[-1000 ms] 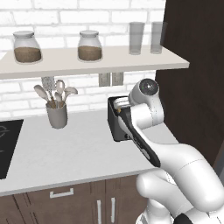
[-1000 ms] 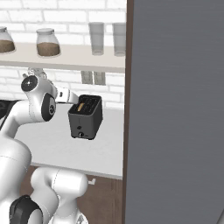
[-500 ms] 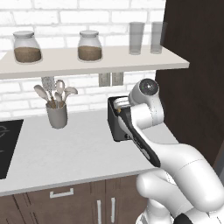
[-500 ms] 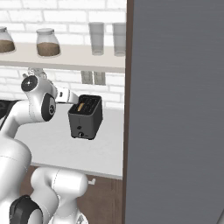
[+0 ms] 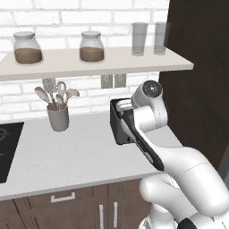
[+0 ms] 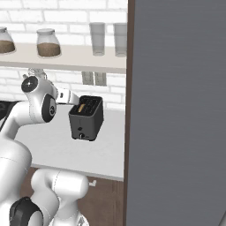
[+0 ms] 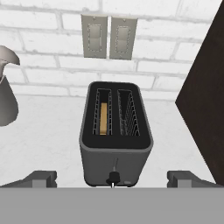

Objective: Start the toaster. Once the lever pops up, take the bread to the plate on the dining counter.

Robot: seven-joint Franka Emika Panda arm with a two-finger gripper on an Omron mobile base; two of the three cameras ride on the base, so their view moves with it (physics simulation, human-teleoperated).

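While idle, claw (image 7: 112, 181): fingers spread wide, holding nothing, poised just above the toaster.
toaster (image 7: 115, 135): upright on white countertop (image 5: 67, 156).
bread (image 7: 103, 118): sunk in left slot; probably light, crumbly; pinch its top edge gently.

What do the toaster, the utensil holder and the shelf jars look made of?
Toaster: matte dark grey, likely painted metal or plastic, with no glints. Utensil holder: plain grey, probably ceramic; opaque and smooth. Jars: clear glass, since the brown contents show through.
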